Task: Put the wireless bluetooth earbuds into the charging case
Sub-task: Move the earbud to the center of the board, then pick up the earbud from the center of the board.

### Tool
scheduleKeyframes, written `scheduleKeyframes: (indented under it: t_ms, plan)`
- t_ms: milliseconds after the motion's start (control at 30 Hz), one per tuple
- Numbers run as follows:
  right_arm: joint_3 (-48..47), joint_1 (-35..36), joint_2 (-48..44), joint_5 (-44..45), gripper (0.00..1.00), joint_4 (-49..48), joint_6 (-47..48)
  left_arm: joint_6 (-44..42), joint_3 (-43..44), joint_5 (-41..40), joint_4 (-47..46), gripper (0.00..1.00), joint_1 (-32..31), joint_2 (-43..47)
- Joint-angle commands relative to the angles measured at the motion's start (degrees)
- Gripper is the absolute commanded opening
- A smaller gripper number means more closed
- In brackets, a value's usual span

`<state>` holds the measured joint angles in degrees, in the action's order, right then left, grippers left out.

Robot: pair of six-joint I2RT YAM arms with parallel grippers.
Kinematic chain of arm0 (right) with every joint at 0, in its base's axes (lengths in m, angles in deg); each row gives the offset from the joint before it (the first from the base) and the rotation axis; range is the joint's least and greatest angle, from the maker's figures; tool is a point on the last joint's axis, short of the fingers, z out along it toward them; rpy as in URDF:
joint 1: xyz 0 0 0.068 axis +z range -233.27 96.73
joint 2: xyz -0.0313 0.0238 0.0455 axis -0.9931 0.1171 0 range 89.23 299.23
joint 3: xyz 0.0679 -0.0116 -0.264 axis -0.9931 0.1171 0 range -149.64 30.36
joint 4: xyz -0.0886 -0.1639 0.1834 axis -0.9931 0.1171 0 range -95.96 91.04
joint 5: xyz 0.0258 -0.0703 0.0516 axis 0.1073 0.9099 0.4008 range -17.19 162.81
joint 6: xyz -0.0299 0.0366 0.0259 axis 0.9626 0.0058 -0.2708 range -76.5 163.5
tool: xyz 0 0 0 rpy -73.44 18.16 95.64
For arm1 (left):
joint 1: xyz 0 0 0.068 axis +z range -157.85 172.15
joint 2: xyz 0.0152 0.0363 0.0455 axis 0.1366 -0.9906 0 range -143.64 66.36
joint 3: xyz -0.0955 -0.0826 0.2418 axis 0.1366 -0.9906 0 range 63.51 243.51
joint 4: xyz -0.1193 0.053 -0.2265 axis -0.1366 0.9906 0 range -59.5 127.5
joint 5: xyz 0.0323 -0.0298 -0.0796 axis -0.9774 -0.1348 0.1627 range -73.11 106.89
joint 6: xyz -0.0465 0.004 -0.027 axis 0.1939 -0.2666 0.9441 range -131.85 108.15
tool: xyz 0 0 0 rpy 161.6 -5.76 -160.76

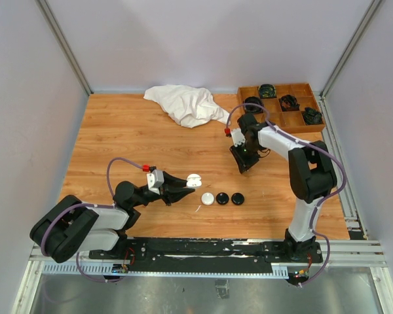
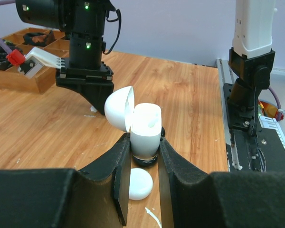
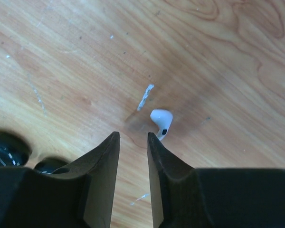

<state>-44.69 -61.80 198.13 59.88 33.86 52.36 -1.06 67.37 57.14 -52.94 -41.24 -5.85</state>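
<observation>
My left gripper [image 1: 185, 186] is shut on a white charging case [image 2: 145, 133], held upright above the table with its lid [image 2: 119, 107] hinged open to the left; the case also shows in the top view [image 1: 194, 179]. My right gripper [image 3: 133, 135] points down at the table with its jaws a little apart and nothing between them. One white earbud [image 3: 160, 119] lies on the wood just beyond the right fingertip, its stem running behind that tip, outside the gap. In the top view the right gripper [image 1: 244, 161] hides this earbud. No other earbuds show.
A white round puck [image 1: 207, 199] and two black ones [image 1: 222, 198] [image 1: 238, 198] lie in a row just right of the left gripper. A wooden tray [image 1: 281, 114] with coiled black items stands at the back right. A white cloth [image 1: 183, 103] lies at the back.
</observation>
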Motion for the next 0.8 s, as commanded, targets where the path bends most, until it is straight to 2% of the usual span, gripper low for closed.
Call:
scheduleKeyframes:
  t_ms: [0,233,767]
  plan:
    - [-1.2,1.5,-4.8,1.8,0.33,3.4,-2.2,0.0,1.3,0.8,-2.0,0.00,0.3,-0.5]
    - [-5.2,1.1,-3.0,9.9,0.39,5.7,-3.9,-0.1,1.3,0.7,-2.0,0.00,0.3,-0.5]
    - [-11.9,0.6,6.7,8.3,0.40,7.7,-5.4,-0.1,1.4,0.9,-1.9,0.00,0.3,-0.6]
